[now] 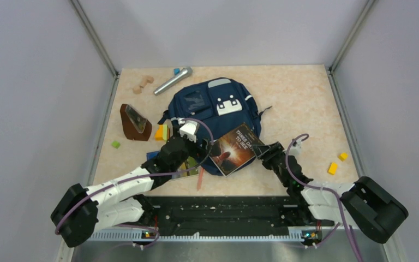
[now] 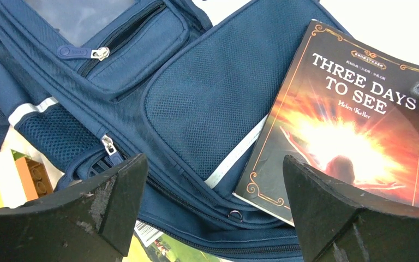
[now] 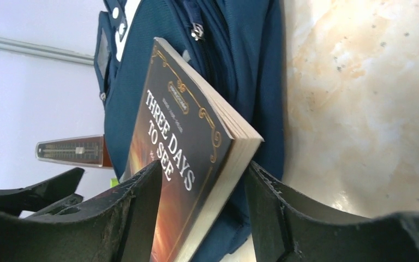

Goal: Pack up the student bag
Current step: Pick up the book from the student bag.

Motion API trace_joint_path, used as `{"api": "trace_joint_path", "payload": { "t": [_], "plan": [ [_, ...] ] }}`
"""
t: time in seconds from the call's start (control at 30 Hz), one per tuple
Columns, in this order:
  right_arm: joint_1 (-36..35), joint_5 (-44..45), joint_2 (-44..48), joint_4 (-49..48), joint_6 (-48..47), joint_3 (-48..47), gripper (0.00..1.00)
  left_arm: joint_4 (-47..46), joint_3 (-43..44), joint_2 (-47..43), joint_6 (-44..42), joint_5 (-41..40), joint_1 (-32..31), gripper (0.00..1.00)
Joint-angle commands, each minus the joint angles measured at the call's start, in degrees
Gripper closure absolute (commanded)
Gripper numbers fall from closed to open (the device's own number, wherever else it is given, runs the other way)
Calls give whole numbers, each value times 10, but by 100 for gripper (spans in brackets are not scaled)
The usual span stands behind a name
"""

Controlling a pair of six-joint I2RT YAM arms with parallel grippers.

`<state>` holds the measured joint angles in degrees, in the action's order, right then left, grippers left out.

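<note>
Showing the student bag (image 1: 213, 103) lying flat at the centre of the table (image 1: 305, 103), with one book (image 1: 235, 148) resting on its near end. The left gripper (image 2: 214, 164) hovers with fingers spread wide. The right gripper (image 3: 203, 169) straddles the book's corner; it does not grip it yet. We count two small yellow blocks (image 1: 333, 168), one green block (image 1: 115, 144) and one microphone (image 1: 173, 80). The tabletop is beige and marbled, the walls (image 1: 33, 82) pale.

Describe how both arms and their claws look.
The left arm and right arm are alike: bulky black joints, white links, a purple cable looped along each. The left claw and right claw have matte black wedge fingers with scuffed tips.
</note>
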<state>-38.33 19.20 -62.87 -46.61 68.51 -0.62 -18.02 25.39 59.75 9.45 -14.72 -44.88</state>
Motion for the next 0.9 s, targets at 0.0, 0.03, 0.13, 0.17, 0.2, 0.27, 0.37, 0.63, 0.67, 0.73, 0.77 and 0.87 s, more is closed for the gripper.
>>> {"api": "trace_joint_path", "payload": {
  "t": [0.0, 0.03, 0.13, 0.17, 0.2, 0.27, 0.37, 0.63, 0.67, 0.73, 0.77, 0.87],
  "plan": [
    [17, -29, -22, -96, -36, -28, 46, -31, -12, -7, -10, -12, 2, 2],
    [23, -37, -24, -103, -41, -31, 50, -31, -14, -10, -12, -12, 2, 2],
    [48, -64, -27, -120, -53, -37, 67, -35, -19, -14, -18, -6, 2, 2],
    [57, -71, -25, -121, -55, -40, 71, -35, -19, -14, -21, -2, 2, 2],
    [65, -78, -23, -121, -62, -44, 75, -35, -19, -14, -21, 4, 2, 2],
    [82, -94, -19, -122, -79, -55, 85, -35, -18, -11, -27, 14, 2, 2],
    [114, -143, -8, -122, -100, -79, 100, -25, -12, -3, -33, 30, 2, 2],
    [178, -170, 138, 119, -235, -223, 100, -6, 16, 51, -65, 113, 2, 3],
    [178, -156, 161, 162, -266, -240, 100, -7, 20, 61, -66, 121, 2, 3],
    [178, -125, 204, 235, -315, -271, 100, -12, 27, 80, -70, 140, 1, 4],
    [178, -113, 223, 266, -337, -284, 100, -16, 31, 92, -71, 143, 1, 5],
    [178, -80, 271, 347, -388, -315, 100, -19, 61, 132, -68, 173, -8, 6]
  ]
}}
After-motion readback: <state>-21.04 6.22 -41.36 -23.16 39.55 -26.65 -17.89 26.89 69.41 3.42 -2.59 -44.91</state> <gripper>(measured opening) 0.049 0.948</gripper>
